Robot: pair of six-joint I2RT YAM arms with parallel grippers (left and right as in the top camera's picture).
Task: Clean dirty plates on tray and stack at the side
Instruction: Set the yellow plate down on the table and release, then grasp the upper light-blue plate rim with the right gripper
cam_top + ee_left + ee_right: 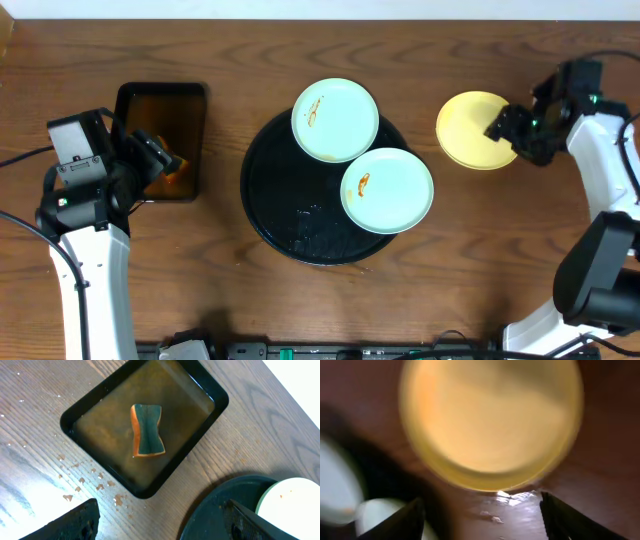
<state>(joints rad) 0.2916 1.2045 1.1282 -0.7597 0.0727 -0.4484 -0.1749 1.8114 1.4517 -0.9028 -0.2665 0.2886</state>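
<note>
Although the right wrist view is blurred, the right hand [482, 520] reads as released, fingers spread short of the yellow plate [465, 130] on the counter [200, 290] beside the tray [275, 205]; overhead it hides that plate's right edge. Upper mint plate [335, 120] and lower mint plate [388, 190], both smeared, overlap the tray's rim. Left hand [160, 520] released, empty.

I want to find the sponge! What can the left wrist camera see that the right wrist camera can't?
Only the left wrist view shows the sponge, lying in brown liquid in the small rectangular tray, with drops of liquid on the wood nearby. Only the right wrist view shows the yellow plate, blurry and filling most of the picture. Both show the wooden table, the round tray with a pale plate, and an open pincer at the bottom: the left pincer and the right pincer.
</note>
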